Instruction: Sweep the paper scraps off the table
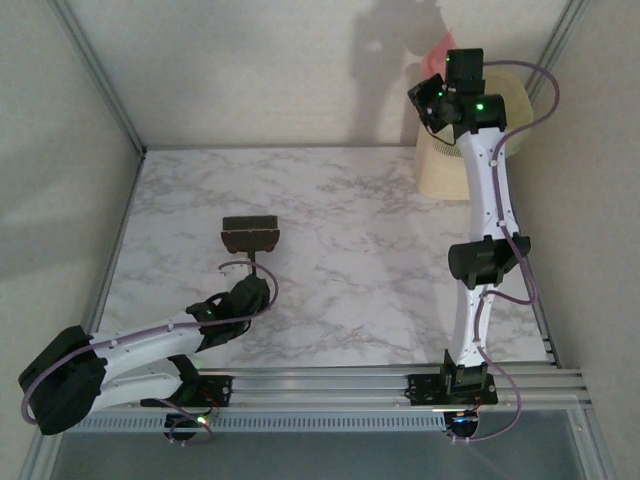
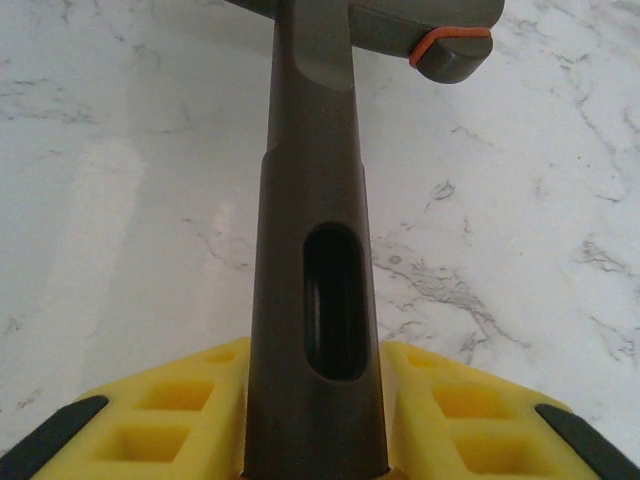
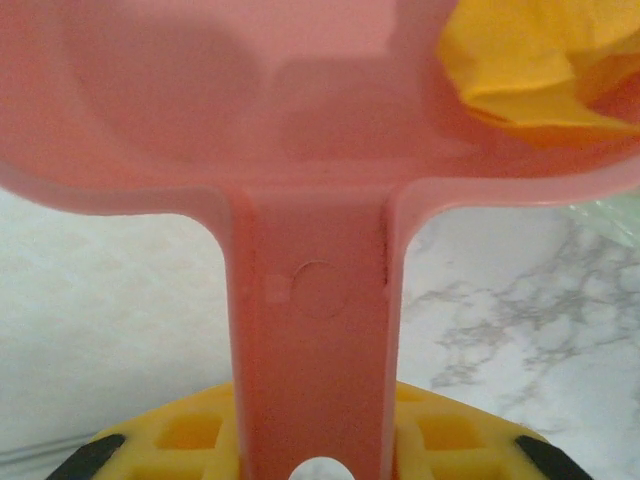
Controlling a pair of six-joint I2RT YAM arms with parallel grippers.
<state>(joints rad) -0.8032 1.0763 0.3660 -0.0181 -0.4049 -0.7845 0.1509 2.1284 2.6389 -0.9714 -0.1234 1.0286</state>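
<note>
Grippers clamped: left gripper [image 2: 315, 445] on dark brush [image 1: 249, 235], right gripper [image 3: 315, 450] on pink dustpan [image 3: 250, 120] holding orange paper scrap [image 3: 530, 60].

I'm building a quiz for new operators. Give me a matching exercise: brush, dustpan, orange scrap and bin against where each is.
Things:
1 brush
2 dustpan
3 orange scrap
4 cream bin

Places:
A far right corner of the table
B inside the dustpan
C in the right gripper
D in the left gripper

Pairs: 1-D; 2-C; 3-B; 4-A
</note>
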